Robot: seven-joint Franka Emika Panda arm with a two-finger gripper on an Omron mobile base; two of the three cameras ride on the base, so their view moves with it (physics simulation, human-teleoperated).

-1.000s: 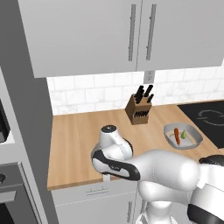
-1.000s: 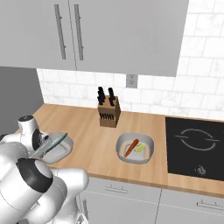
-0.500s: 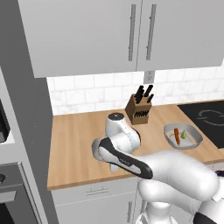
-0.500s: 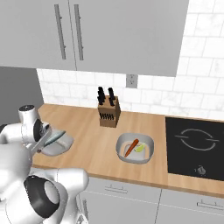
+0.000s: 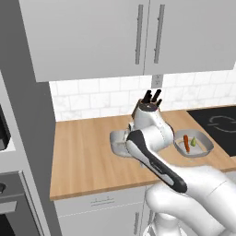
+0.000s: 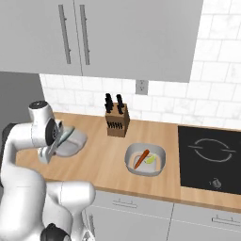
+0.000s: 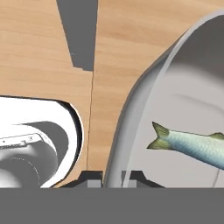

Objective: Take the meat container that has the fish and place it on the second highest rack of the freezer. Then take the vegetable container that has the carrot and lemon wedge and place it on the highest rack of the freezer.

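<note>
The meat container [image 6: 74,141] is a shallow grey tub near the left end of the wooden counter, lifted clear of it. It also shows in the left base view [image 5: 119,141], partly behind my arm. The fish [image 7: 192,146] lies inside it, silvery green. My gripper [image 7: 113,178] is shut on the tub's rim [image 7: 127,113], one fingertip on each side. It appears again at the tub's left edge in the right base view [image 6: 52,143]. The vegetable container [image 5: 202,152] [image 6: 160,155] stands apart to the right, holding the carrot [image 6: 140,159] and a lemon wedge [image 6: 150,160]. The freezer is out of view.
A knife block [image 6: 116,121] stands against the tiled wall behind the two tubs. A black cooktop [image 6: 212,150] lies at the right end of the counter. Wall cupboards [image 5: 138,32] hang above. A tall grey panel [image 5: 27,115] borders the counter's left end.
The jaws have closed fully on the tub's rim. My wrist has swung up and toward the wall, and the tub with the fish has been carried along with it.
</note>
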